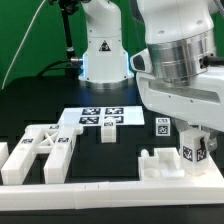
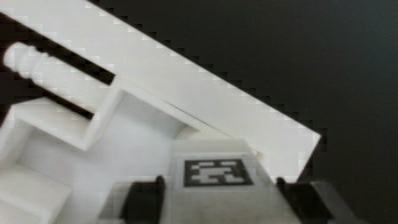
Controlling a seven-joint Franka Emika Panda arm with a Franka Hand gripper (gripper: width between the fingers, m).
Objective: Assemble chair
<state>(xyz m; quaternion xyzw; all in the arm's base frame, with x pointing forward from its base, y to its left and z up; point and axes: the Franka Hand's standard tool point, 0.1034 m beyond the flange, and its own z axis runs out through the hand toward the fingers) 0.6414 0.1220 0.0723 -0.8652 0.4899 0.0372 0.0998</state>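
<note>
My gripper [image 1: 192, 150] is at the exterior view's front right, shut on a white tagged chair piece [image 1: 190, 153]. In the wrist view the two dark fingers [image 2: 153, 200] press its sides, and its tag [image 2: 217, 172] faces the camera between them. The held piece sits against a blocky white chair piece [image 1: 160, 166] with stepped walls; whether the two are joined I cannot tell. In the wrist view a long flat white slab [image 2: 187, 85] and a ribbed peg [image 2: 39, 62] lie beyond it. A cross-braced frame [image 1: 40, 152] lies at the front left.
The marker board [image 1: 100, 117] lies mid-table before the robot base [image 1: 103, 60]. A small white block [image 1: 108, 135] and a small tagged piece [image 1: 160, 127] stand near it. A long low white rail [image 1: 100, 192] runs along the front edge.
</note>
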